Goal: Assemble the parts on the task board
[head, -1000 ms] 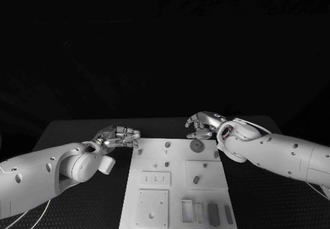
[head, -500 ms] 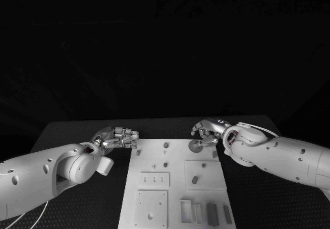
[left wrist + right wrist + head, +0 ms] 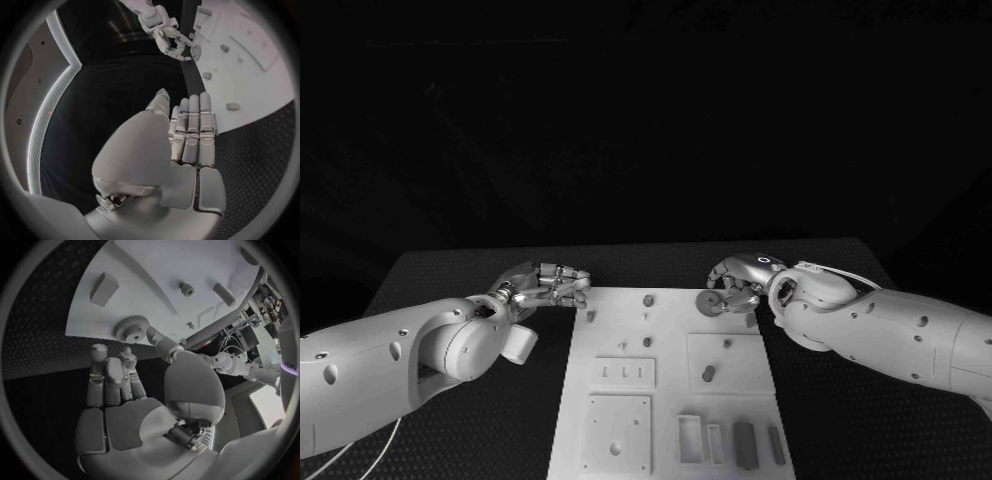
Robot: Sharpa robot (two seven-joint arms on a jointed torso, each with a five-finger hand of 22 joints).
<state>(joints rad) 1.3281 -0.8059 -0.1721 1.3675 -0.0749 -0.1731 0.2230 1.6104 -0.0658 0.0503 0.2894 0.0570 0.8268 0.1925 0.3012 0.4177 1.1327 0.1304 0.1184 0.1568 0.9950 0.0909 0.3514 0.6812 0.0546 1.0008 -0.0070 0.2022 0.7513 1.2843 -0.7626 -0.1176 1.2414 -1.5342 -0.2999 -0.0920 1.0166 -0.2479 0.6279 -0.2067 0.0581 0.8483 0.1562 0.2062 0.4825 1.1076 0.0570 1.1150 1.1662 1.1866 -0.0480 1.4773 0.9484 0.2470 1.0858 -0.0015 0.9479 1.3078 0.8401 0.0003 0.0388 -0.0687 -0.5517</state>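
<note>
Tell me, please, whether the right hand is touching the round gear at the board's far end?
Touching. In the right wrist view one finger of the right hand reaches the gear and its tip meets the toothed rim; the other fingers stay off it.

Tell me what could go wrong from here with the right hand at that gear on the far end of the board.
1. The right hand touches the gear only with a fingertip at its edge, so it may slide the gear across the task board rather than grip it.
2. The gear lies near the board's far right corner, so a push might send it onto the black table.
3. The left hand hovers beside the board, not on it, so the board might shift.
</note>
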